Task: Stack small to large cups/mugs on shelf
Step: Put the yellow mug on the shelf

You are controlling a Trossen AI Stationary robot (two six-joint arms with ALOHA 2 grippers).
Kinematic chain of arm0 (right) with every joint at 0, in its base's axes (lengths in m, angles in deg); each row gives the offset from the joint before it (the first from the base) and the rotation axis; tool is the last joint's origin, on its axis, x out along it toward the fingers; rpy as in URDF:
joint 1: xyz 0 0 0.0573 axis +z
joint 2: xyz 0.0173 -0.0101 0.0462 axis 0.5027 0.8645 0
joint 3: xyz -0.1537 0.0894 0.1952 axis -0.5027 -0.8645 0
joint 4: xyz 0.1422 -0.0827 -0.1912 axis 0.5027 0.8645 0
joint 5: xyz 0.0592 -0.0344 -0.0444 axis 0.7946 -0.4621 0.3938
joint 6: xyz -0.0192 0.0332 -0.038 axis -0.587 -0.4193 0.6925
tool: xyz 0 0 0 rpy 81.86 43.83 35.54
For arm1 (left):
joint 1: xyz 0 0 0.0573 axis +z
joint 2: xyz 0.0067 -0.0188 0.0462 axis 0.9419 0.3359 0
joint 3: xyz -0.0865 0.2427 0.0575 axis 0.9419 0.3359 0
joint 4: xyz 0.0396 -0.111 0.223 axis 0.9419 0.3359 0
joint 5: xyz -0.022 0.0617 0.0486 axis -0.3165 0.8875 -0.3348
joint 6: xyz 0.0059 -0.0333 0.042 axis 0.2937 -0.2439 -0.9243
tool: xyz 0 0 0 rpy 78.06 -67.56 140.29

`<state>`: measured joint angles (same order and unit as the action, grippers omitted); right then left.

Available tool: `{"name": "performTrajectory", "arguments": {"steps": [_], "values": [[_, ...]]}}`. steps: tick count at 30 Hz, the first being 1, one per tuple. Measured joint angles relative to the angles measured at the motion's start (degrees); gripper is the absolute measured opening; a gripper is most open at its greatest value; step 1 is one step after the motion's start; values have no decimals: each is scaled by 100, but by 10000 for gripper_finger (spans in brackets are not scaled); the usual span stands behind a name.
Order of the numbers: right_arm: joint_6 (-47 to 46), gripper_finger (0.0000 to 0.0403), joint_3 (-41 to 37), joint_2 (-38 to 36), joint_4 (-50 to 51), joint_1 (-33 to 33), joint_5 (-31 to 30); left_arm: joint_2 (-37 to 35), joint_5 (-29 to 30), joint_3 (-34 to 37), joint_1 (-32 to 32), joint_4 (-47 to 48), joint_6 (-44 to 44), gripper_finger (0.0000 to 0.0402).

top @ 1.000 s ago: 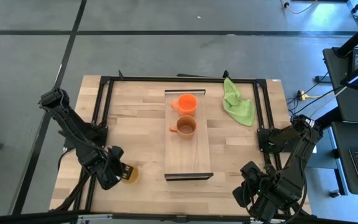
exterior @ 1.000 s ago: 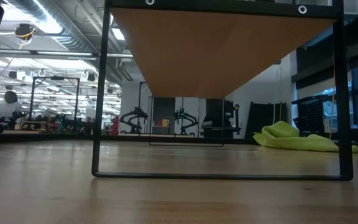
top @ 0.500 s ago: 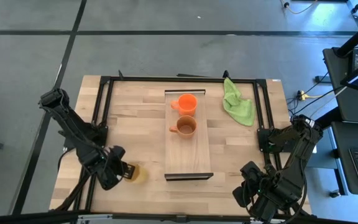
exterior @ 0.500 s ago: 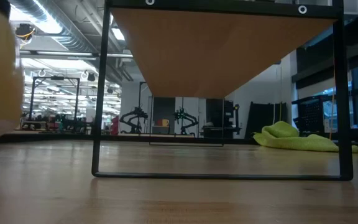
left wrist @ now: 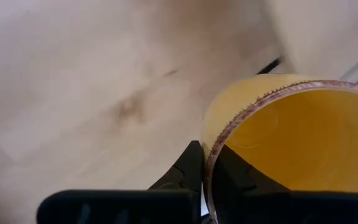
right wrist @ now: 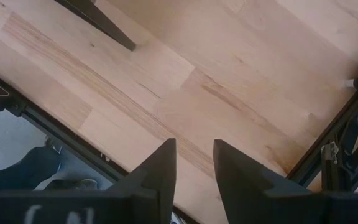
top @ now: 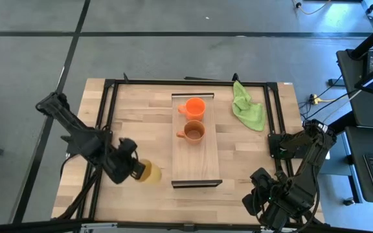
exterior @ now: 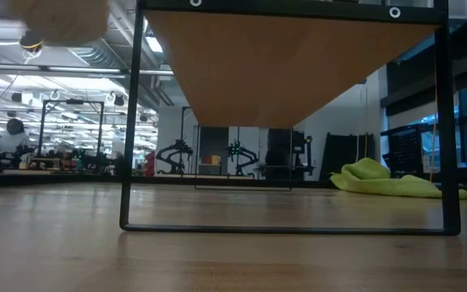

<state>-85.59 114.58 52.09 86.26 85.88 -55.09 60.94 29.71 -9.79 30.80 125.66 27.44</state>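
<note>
**A:** Where is your left claw sitting, and what is it doing?

**B:** It is hanging over the near-left part of the table, clenched on the rim of the yellow-orange mug. In the left wrist view you are seeing one finger outside the wall and the other inside the mug. The low view is showing the mug lifted off the table, up at the top corner.

**A:** What is lying around the claw?

**B:** The shelf is standing just beside the mug, on the side away from the arm, its near dark end edge level with the claw. Farther along the shelf from the claw, the brown-orange mug is sitting mid-board and the bright orange mug behind it, near the far end. Nothing is lying between the mug and the shelf's edge. The green cloth is resting well beyond the shelf.

**A:** And your right claw?

**B:** It is waiting released over the table's near-right edge, fingers apart, well away from everything.
</note>
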Motion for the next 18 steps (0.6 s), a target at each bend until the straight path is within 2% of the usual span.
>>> {"name": "performTrajectory", "arguments": {"steps": [4,10,18], "values": [[1,108,0,0,0,0,-24,8,-19,-890,448,798,-613,8],[1,108,0,0,-1,-8,-573,394,-586,-1429,1390,744,-1793,8],[-12,108,0,-2,-2,-182,-583,1524,-901,-2839,2077,578,-3292,8]]}}
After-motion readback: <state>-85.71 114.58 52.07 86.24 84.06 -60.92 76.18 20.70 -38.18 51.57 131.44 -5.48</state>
